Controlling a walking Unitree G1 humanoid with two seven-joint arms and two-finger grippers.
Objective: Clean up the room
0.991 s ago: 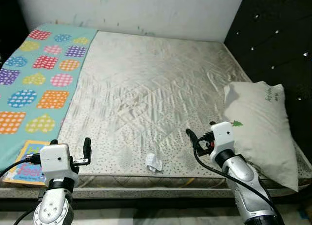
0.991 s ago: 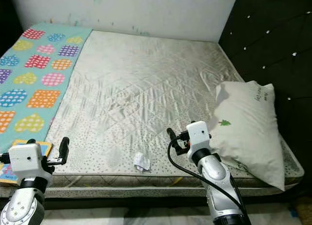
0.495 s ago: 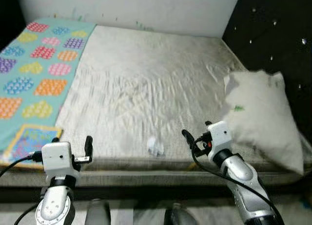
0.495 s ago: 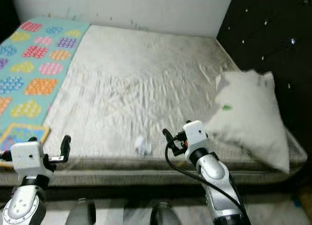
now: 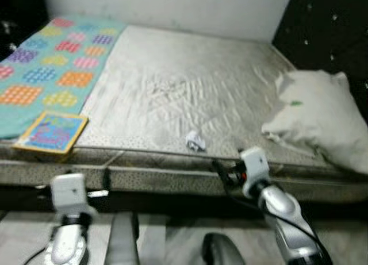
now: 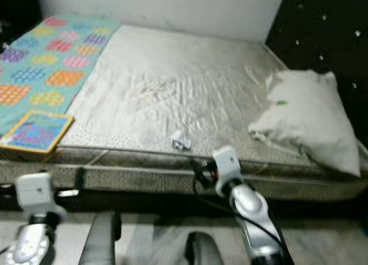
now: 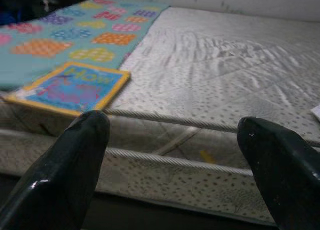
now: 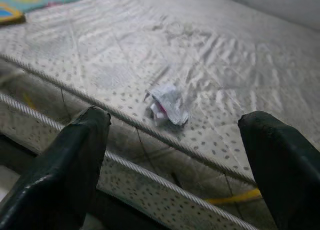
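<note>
Left gripper: raised before the mattress side, below its top edge; fingers spread wide, holding nothing.
Right gripper: level with the mattress edge, fingers parted wide, nothing between them.
Crumpled paper: small white wad lying on the mattress close to its near edge, straight ahead of the right gripper and just beyond it, not touched; well off to the right of the left gripper.
Picture book: flat, yellow-bordered with a blue cover, resting at the near corner of the bed, ahead of the left gripper and slightly to its left; partly on the blanket edge.
Blanket: turquoise with coloured heart and square patches, spread along the bed's left side, beyond the book, far from the right gripper.
Mattress: bare, pale, quilted, wrinkled at the middle; dotted side panel with corded piping facing both grippers.
Pillow: white, slumped at the bed's right side against the dark tufted headboard, beyond and to the right of the right gripper.
Head views: blurred.
</note>
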